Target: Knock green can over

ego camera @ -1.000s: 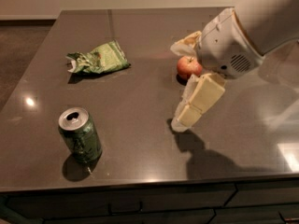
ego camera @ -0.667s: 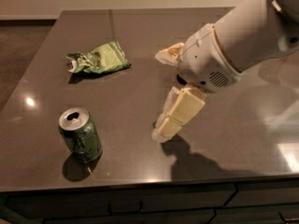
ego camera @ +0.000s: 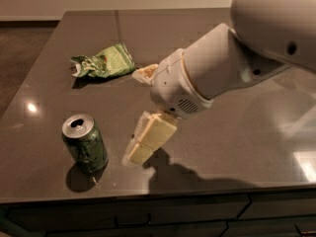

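Cream gripper (ego camera: 137, 115) low over table (ego camera: 232, 147), just right of can (ego camera: 85, 143), apart from it. Lower finger (ego camera: 150, 138) angled down toward the surface, tip nearest the can. Upper finger (ego camera: 146, 73) further back, close to bag (ego camera: 103, 60).

Step in hand, by judgement: closing the last gap for a sideways push.

To do it well:
- Sweep left with the lower finger.
- Meet the can's wall high up, near the silver rim, not at the base, for fear of merely sliding it across the smooth top.
- Push through rather than tap.
- Keep the fingertip clear of the surface to avoid scraping.
- Aim the topple leftward onto open tabletop, away from the front edge, given the risk of a roll once down.

Fingers spread wide, nothing between them, nothing held. No contact seen with can or bag. Contact of lower tip with table: cannot tell.

Can upright near the front-left of the table, dark green, opened silver top facing up, shadow at its foot. Bag crumpled, light green, well behind the can, lying flat.
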`<control>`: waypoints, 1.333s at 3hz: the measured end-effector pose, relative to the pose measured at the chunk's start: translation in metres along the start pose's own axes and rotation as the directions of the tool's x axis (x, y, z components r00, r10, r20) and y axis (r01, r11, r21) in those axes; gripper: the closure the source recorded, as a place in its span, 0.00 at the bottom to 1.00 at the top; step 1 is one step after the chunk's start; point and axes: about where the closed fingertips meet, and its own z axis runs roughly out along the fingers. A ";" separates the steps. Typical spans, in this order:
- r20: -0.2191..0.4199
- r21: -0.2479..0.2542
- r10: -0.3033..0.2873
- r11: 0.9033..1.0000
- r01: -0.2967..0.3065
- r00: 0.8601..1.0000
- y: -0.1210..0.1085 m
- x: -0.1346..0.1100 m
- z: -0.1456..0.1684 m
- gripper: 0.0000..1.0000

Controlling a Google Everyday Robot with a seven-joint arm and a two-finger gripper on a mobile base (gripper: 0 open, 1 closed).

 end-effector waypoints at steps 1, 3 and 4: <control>0.021 -0.028 0.004 1.000 -0.003 1.000 0.013 -0.015 0.022 0.00; 0.084 0.006 0.009 1.000 -0.010 0.996 0.023 -0.045 0.084 0.00; 0.084 0.000 0.015 1.000 -0.015 0.996 0.022 -0.042 0.091 0.00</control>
